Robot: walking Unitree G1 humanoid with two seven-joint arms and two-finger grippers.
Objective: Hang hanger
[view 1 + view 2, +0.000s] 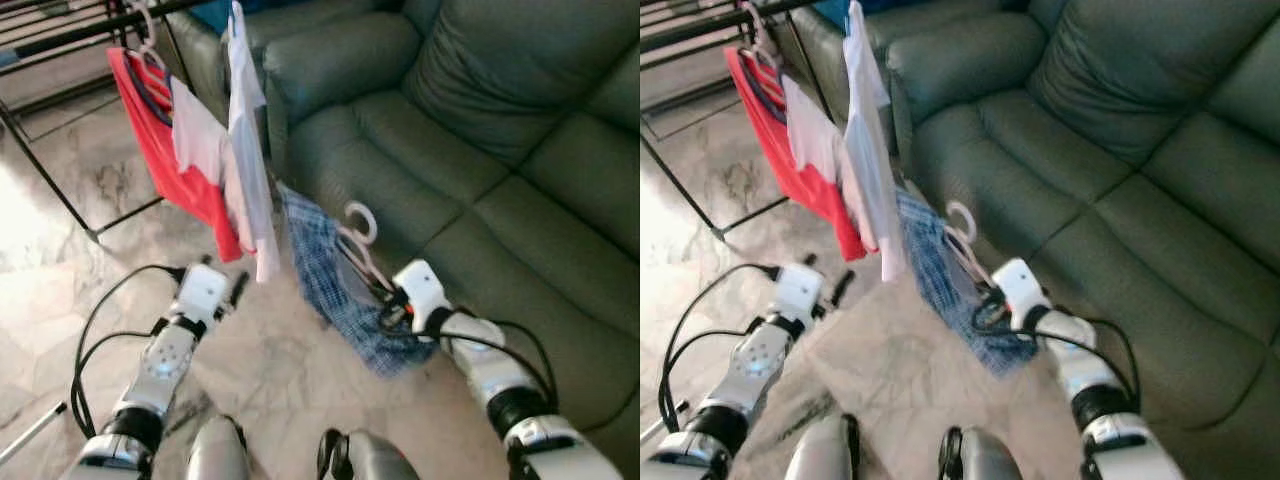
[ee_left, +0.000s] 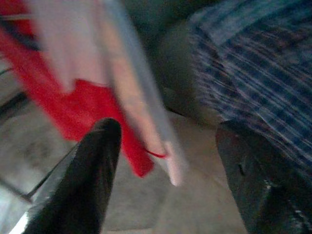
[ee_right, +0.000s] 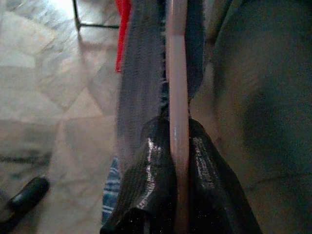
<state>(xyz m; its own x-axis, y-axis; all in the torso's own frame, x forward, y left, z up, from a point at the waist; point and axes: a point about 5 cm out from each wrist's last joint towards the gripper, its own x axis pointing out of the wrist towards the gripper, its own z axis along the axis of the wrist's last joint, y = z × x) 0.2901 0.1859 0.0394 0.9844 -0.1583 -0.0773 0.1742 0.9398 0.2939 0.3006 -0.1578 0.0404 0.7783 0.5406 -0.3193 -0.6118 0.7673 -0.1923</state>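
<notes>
far left of the sofa [image 1: 480, 120]: black drying rack [image 1: 60, 35] on pale marble floor [image 1: 60, 290], with red garment [image 1: 165, 160] and white garments [image 1: 245, 130] hung from its rail. nearer the sofa and lower: left gripper [image 1: 238, 288], fingers [image 2: 92, 165] spread wide, nothing between them, hovering just below the white garments' hem. right against the sofa's front edge: pale pink hanger [image 1: 358, 240], hook up, carrying blue checked cloth [image 1: 330, 290] that droops toward the floor. beside it: right gripper [image 1: 392, 297], fingers [image 3: 156, 165] pressed together on the hanger's bar. hanger well apart from the rack's rail.
</notes>
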